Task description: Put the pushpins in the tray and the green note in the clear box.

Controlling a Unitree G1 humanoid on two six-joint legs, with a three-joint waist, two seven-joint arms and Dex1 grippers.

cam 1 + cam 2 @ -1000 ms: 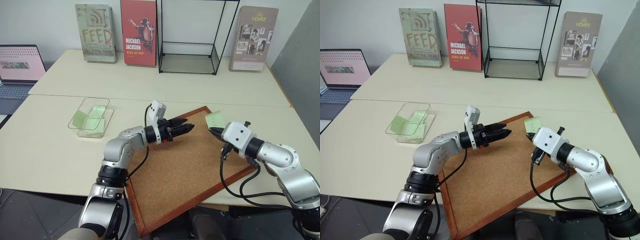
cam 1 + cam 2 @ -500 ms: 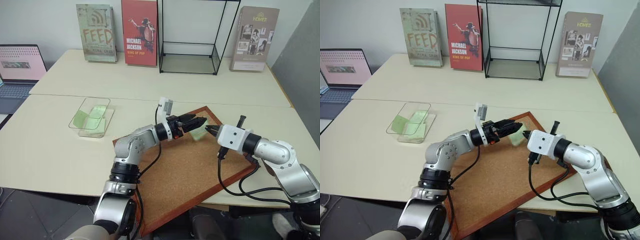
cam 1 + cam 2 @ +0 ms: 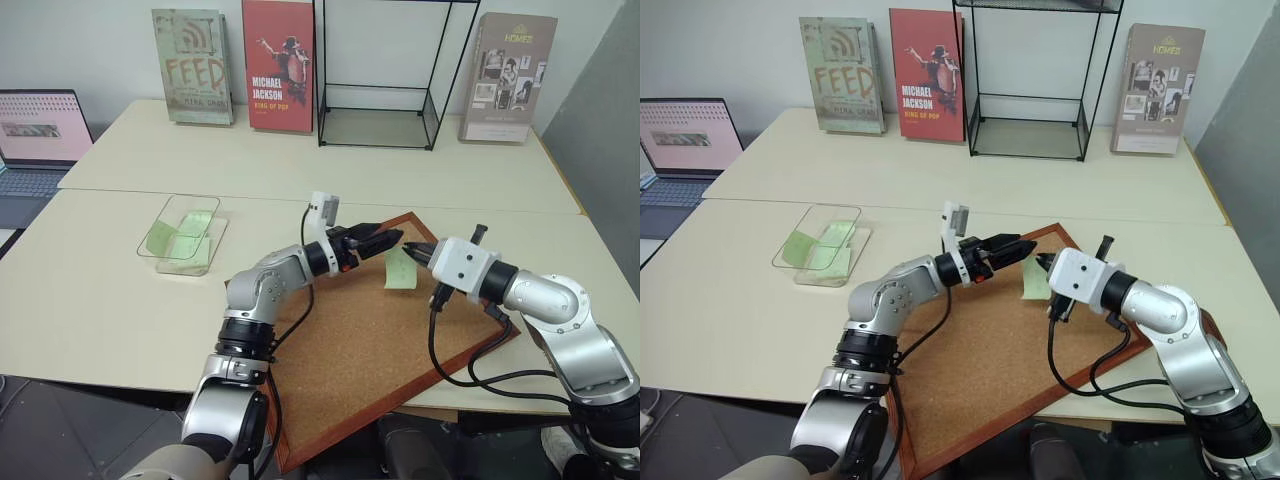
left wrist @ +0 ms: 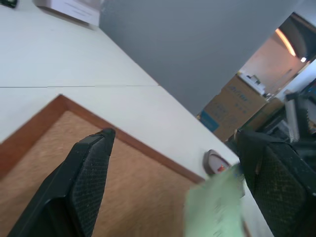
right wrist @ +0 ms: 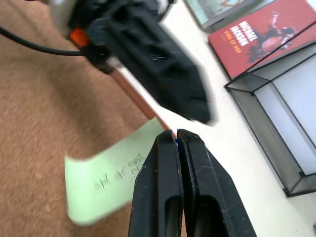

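Cork board [image 3: 370, 340] nearest, angled on bench [image 3: 90, 290]. Right pincer [image 3: 413, 251] clamped on green note [image 3: 400, 269], dangling above cork. Left pincer [image 3: 383, 238] fingers spread wide, just beside note. Clear box [image 3: 180, 235] further left, green slips inside.

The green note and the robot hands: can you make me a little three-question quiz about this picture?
1. True or false: the right end effector is shut on the green note.
2. What lies under the hanging note? A) the corkboard B) the laptop C) the wire shelf
3. Fill in: the left end effector has its fingers ____.

Key
1. True; the note hangs from its closed tips above the board.
2. A
3. Open; it holds nothing and sits beside the note's top edge.
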